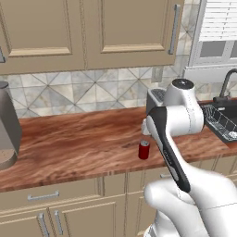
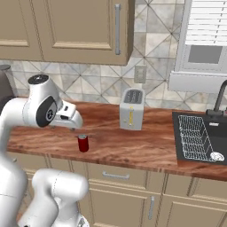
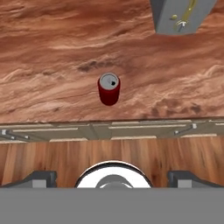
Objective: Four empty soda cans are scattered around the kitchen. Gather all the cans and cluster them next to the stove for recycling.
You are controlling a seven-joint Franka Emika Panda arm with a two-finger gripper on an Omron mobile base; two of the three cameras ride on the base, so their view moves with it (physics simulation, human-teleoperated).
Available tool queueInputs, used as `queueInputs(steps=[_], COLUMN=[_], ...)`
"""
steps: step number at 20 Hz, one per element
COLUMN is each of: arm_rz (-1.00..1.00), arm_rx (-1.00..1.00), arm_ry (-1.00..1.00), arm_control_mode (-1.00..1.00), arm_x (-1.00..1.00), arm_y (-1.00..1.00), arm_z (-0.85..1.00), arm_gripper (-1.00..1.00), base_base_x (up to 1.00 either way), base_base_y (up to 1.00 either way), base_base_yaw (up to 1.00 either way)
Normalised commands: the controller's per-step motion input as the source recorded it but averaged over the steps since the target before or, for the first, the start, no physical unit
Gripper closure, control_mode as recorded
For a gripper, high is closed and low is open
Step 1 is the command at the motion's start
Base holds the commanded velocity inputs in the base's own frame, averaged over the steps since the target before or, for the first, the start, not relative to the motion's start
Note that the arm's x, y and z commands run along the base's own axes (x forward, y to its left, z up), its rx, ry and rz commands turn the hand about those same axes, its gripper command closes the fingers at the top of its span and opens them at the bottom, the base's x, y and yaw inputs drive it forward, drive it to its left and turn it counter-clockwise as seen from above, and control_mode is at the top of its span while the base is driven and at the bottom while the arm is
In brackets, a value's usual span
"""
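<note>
While upright, red soda can [image 3: 109, 89] countertop-bound.

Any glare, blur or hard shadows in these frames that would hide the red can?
Left base view: flat even light, the small red soda can with a silvery top crisp, casting a faint shadow. Right base view: the same, no glare on the reddish-brown wood countertop. Hand view: sharp, can unobscured.

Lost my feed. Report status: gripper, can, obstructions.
Gripper open, empty, above the counter. Red soda can upright near the counter's front edge, untouched. Toaster stands behind it, apart; nothing between gripper and can.
</note>
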Motion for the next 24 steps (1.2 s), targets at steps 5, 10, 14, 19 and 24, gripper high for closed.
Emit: queueInputs(steps=[5, 10, 14, 19, 24], arm_rz=[0.09, 0.04, 0.0, 0.01, 0.0], arm_rx=[0.02, 0.0, 0.0, 0.0, 0.0], arm_ry=[0.0, 0.0, 0.0, 0.0, 0.0], arm_control_mode=[-1.0, -1.0, -1.0, -1.0, -1.0], arm_x=[0.19, 0.38, 0.41, 0.31, 0.19], arm_y=[-0.03, 0.0, 0.0, 0.0, 0.0], arm_z=[-0.37, -0.36, -0.17, -0.18, -0.26], arm_gripper=[-1.0, -1.0, -1.0, -1.0, -1.0], base_base_x=[0.0, 0.0, 0.0, 0.0, 0.0], base_base_y=[0.0, 0.0, 0.0, 0.0, 0.0], base_base_yaw=[0.0, 0.0, 0.0, 0.0, 0.0])
